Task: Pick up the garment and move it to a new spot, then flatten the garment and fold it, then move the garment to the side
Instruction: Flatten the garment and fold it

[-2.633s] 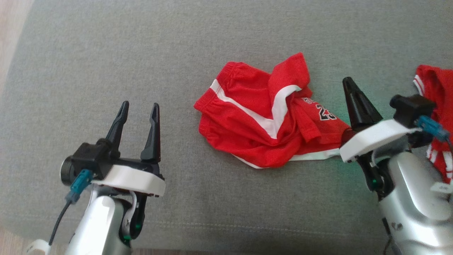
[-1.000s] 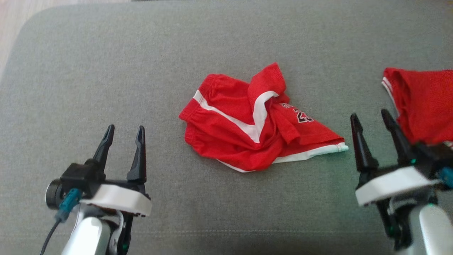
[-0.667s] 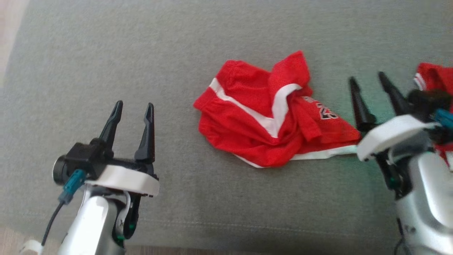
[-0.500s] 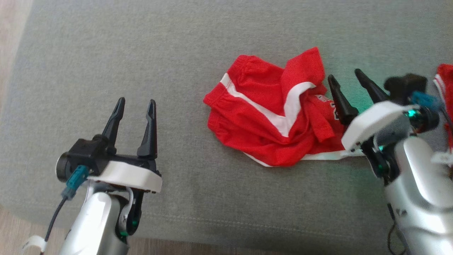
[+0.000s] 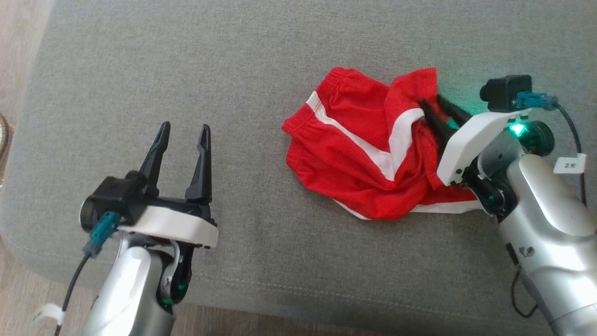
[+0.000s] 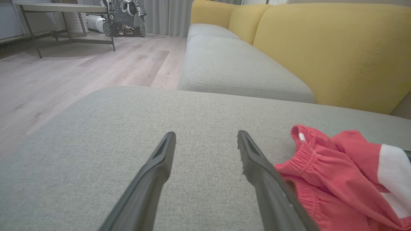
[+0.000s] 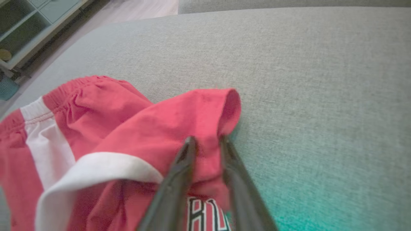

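Lying crumpled on the grey cushion (image 5: 233,70), right of its centre in the head view, the garment (image 5: 364,158) is noted as red shorts with white stripes. The elastic waistband is turned toward the robot's left, and a white hem runs along the near edge. A raised fold at the far right corner is straddled by the right gripper (image 5: 431,100). In the right wrist view its fingers (image 7: 189,150) are seen drawn near together with red cloth between them; whether the fold is actually clamped cannot be told. The left gripper (image 5: 184,127) is held with fingers well apart above bare cushion, well apart from the waistband. A broad stretch of open fabric is recorded to the garment's left and beyond it. The cushion's rounded left edge and near seam are bordered by wooden floor (image 5: 18,46).
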Available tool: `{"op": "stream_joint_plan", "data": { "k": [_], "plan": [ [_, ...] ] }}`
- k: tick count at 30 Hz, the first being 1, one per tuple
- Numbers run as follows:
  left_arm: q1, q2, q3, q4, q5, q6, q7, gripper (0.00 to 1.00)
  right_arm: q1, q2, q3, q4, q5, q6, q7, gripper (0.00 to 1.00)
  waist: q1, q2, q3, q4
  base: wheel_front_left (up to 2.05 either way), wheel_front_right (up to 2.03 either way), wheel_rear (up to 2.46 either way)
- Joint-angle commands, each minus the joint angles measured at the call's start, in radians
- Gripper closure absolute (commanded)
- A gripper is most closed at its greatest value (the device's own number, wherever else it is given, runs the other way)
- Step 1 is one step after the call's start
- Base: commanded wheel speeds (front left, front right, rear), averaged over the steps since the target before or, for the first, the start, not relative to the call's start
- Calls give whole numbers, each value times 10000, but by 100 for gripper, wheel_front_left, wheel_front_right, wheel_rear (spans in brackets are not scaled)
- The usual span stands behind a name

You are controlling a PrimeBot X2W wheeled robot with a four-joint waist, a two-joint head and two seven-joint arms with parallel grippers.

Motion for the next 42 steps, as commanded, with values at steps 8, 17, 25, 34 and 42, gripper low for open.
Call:
{"op": "stream_joint_plan", "data": {
  "k": [8,17,25,34,42],
  "plan": [
    [-139,55,646,-357,273,-81,-121,0,213,-368,418,-702,563,-7,-1278,100,-1,0,-233,-310,0,0,0],
    [202,130,834,-437,380,-61,-121,0,2473,-550,-1405,-2429,324,-7,-1487,100,-1,0,-625,-769,0,0,0],
    [456,246,922,-525,405,-19,-121,0,5077,-16,-3954,-5454,-497,-7,147,100,-1,0,-813,-1157,0,0,0],
    [418,242,794,-516,392,-41,-122,0,5719,1302,-4917,-7880,-885,-7,2149,100,-1,0,-858,-1089,0,0,0],
    [226,189,655,-499,370,-101,-122,0,4151,1922,-4144,-7026,-665,-7,2497,100,-1,0,-670,-797,0,0,0]
  ]
}}
